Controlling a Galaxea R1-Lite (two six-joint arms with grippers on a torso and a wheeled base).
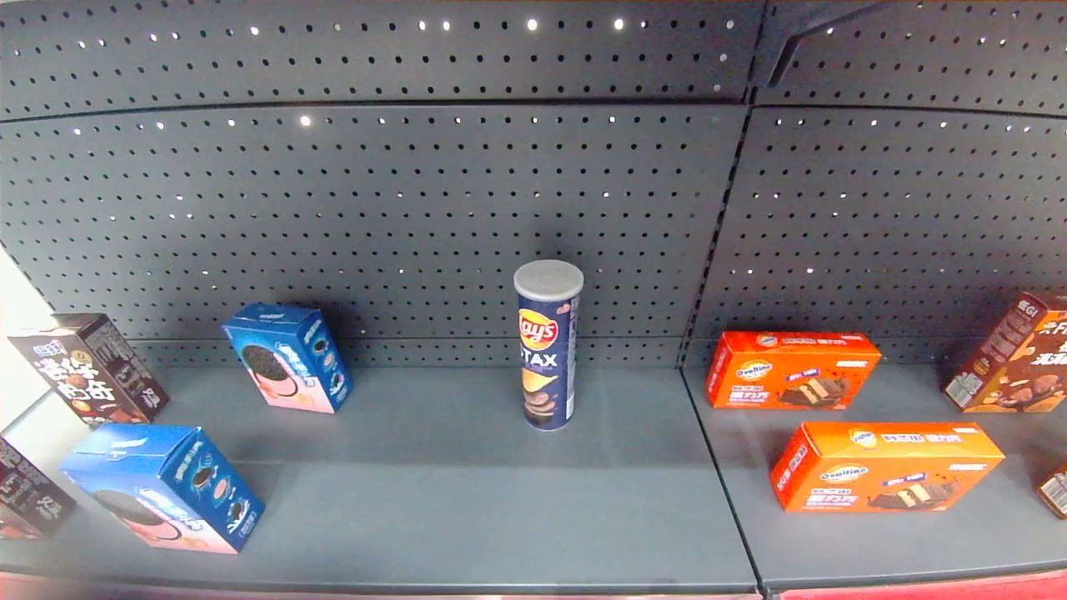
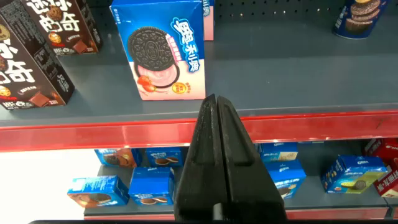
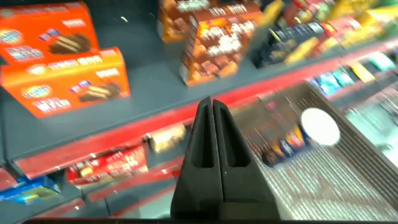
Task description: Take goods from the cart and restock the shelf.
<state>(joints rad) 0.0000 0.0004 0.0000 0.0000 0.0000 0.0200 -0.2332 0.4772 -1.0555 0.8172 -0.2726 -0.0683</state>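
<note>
The can (image 1: 548,342) stands upright on the shelf (image 1: 467,508). It is toward the back, just in front of the pegboard (image 1: 375,208), and well apart from the other goods.

To its left stand two blue boxes. The rear blue box (image 1: 288,357) is near the pegboard and the front blue box (image 1: 167,487) is close to the shelf's front edge. Beyond them, at the far left, a dark box (image 1: 87,367) stands upright.

On the adjoining panel to the right, two orange boxes rest on their long sides, one behind the other and apart. These are the rear orange box (image 1: 790,369) and the front orange box (image 1: 885,465). A brown box (image 1: 1013,354) stands at the far right.

The left gripper (image 2: 214,99) has its fingers pressed together and holds nothing. It hangs in front of the shelf's red edge (image 2: 93,134), in line with the front blue box (image 2: 166,50). Under that edge, a lower shelf (image 2: 205,214) carries more small blue boxes.

The right gripper (image 3: 211,102) is likewise closed tight and empty. It sits before the red edge (image 3: 93,149), near the front orange box (image 3: 65,81) and the brown box (image 3: 217,46). The cart (image 3: 336,180), a wire-mesh basket, lies close to this gripper. Inside it is a blurred item (image 3: 311,134) with a round white end and a dark body; I cannot tell for certain what it is.
</note>
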